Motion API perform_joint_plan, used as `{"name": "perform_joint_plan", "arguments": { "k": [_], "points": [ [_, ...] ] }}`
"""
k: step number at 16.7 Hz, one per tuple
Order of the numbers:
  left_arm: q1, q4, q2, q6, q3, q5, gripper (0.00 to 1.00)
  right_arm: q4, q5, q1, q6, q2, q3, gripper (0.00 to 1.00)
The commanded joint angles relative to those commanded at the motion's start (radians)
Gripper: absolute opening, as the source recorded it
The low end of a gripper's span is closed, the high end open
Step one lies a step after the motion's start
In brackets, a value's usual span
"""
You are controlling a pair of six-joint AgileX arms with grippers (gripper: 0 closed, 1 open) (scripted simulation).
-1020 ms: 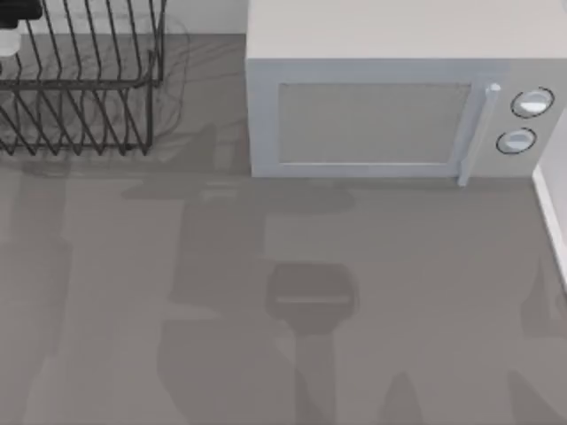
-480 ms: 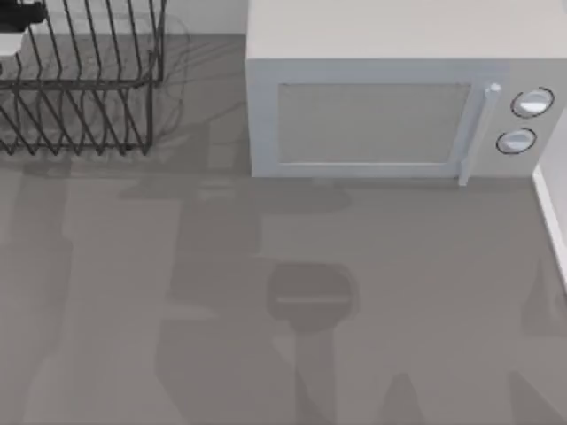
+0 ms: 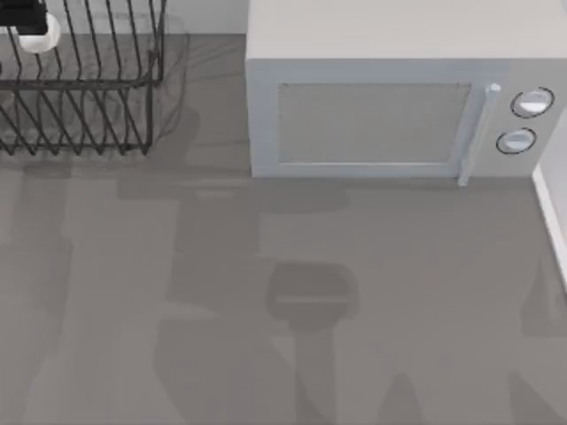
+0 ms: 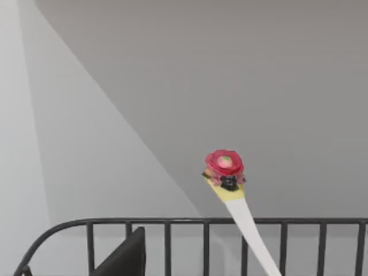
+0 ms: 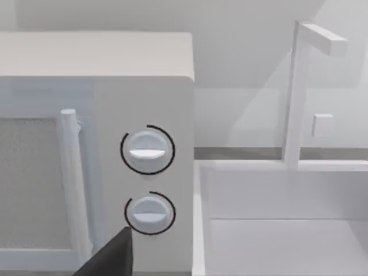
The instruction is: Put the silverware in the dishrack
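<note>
Microwave (image 3: pixel 372 115), grey and door shut, is seen as the largest body, at the back of the table (image 3: pixel 283 310) towards the right; its two dials (image 5: pixel 147 150) and door handle are seen close in the right wrist view, with a white sink basin (image 5: pixel 276 230) just beside it.

The dishrack (image 3: pixel 80 88), a black wire frame of slanted bars, stands at the back left, well apart from the microwave; its top rail (image 4: pixel 190 221) is seen in the left wrist view.

The left gripper (image 3: pixel 22 13) is placed over the dishrack's far left end, at the corner of the top view. One dark finger (image 4: pixel 123 259) is seen in the left wrist view. The silverware appears to be held by it, though the contact is hidden and the opening of the fingers cannot be told.

The right gripper (image 5: pixel 109 259) is held before the microwave's dial side; one dark finger is seen, and its opening cannot be told.

The silverware (image 4: pixel 244 221), a white spoon, is carried above the rack. Its long axis is steeply upright, slightly tilted: the red-and-yellow knob (image 4: pixel 225 164) points up, above the rail, and the handle runs down across the rail. A white rounded part (image 3: pixel 39 35), probably the bowl, is seen among the bars. The left arm is by far the nearer; a downward lowering along the handle's axis is judged to be what remains.
</note>
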Motion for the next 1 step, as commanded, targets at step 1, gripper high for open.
{"name": "perform_joint_plan", "arguments": {
  "k": [1],
  "points": [
    [0.0, 0.0, 0.0, 0.0, 0.0, 0.0, 1.0, 0.0, 0.0, 0.0, 0.0, 0.0, 0.0, 1.0]
  ]
}}
